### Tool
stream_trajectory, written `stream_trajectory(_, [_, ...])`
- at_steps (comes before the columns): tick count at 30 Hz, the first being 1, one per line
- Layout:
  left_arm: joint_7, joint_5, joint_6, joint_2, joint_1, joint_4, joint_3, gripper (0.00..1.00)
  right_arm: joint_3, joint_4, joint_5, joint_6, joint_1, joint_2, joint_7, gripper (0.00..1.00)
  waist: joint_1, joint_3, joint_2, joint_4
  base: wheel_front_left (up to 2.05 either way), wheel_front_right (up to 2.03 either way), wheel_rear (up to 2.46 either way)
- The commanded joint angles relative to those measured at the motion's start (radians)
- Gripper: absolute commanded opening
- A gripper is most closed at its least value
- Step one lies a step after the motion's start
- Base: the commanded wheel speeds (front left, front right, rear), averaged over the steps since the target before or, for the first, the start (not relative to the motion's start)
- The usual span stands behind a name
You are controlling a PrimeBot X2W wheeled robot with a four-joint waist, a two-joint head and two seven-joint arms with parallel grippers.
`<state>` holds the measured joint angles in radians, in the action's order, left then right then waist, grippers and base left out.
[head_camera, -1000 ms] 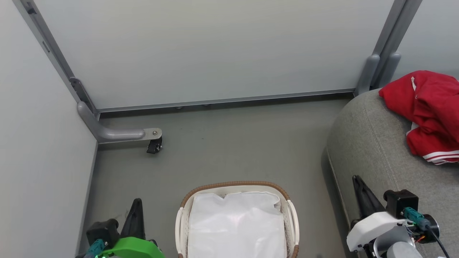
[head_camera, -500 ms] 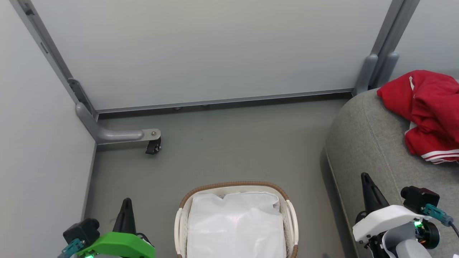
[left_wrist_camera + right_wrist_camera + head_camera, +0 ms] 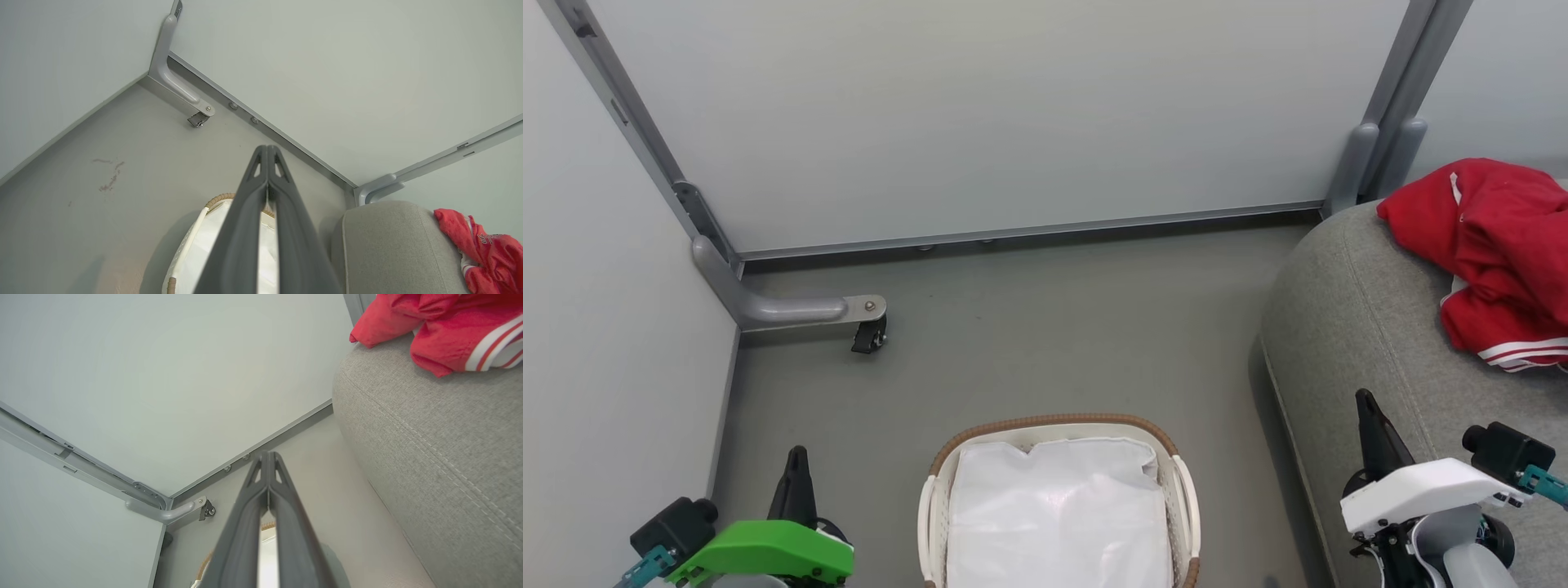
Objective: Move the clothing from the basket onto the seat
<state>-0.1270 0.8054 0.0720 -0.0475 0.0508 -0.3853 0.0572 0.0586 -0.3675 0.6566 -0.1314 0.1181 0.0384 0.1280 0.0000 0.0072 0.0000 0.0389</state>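
Overhead, low wrists; basket (image 3: 1054, 421) seemingly common

On my screen the basket (image 3: 1054, 421) has a brown woven rim over textured white sides. Its lining (image 3: 1058, 523) looks like thin white cloth with a faint sheen. The couch (image 3: 1347, 327) is coarse grey woven fabric with stitched seams. The clothing (image 3: 1511, 237) is smooth red cloth, lightly creased. I read the floor (image 3: 1029, 327) as matt grey. The wall panels (image 3: 1013, 114) are smooth and matt, framed in dull metal rails (image 3: 1029, 231).

text: none legible | clothing (image 3: 490, 253): small white print on red, too blurred to read
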Motion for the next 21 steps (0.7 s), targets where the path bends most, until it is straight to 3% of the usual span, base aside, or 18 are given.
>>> stream_trajectory(1, [0.008,0.029,0.008,-0.002,0.027,0.021,-0.011,0.0,0.005,0.019,0.037,0.0,0.006,0.007,-0.009,0.0,0.0,0.0,0.0,0.0,0.0,0.0,0.0])
stream_trajectory(21, [0.076,0.255,0.024,-0.003,0.04,0.057,-0.058,0.0,0.02,0.051,0.304,0.0,0.001,0.009,-0.077,0.0,0.0,-0.001,0.0,-0.009,0.0,0.0,0.0])
